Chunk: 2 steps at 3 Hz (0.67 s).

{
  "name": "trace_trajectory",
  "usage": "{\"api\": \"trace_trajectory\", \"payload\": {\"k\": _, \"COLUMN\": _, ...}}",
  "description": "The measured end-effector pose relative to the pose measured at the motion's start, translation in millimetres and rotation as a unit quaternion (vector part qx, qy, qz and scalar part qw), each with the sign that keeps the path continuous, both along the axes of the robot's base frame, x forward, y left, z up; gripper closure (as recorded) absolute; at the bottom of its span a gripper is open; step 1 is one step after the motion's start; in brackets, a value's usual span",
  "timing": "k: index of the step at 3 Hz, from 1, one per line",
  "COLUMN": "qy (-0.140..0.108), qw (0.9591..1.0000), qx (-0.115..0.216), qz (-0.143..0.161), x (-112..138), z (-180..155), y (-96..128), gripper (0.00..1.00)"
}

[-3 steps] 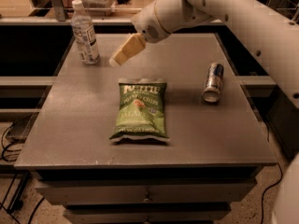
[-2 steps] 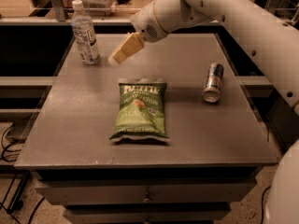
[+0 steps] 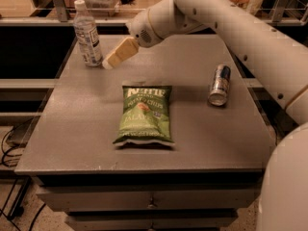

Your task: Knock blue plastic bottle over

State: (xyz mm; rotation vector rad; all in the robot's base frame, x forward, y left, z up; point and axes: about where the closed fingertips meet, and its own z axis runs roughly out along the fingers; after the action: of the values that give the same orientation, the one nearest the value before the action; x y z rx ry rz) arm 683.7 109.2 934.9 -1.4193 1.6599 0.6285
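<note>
The clear plastic bottle (image 3: pixel 87 34) is seen upright, not yet knocked over. The gripper (image 3: pixel 108 62), open and empty, is held just beside it.

The slim, clear plastic bottle (image 3: pixel 87 35), with a white cap and a pale label, stands upright at the far left corner of the table (image 3: pixel 67 134). The gripper (image 3: pixel 108 62) is just beside it.

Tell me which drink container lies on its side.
The blue-and-silver can, at the right. The clear bottle stands upright at back left, with the tool close beside it.
</note>
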Motion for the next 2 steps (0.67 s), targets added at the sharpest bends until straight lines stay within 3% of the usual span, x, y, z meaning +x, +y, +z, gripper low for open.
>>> {"api": "trace_trajectory", "payload": {"k": 2, "qy": -0.003, "qw": 0.9983, "qx": 0.056, "qz": -0.014, "x": 38.2, "z": -13.2, "y": 50.7, "gripper": 0.0}}
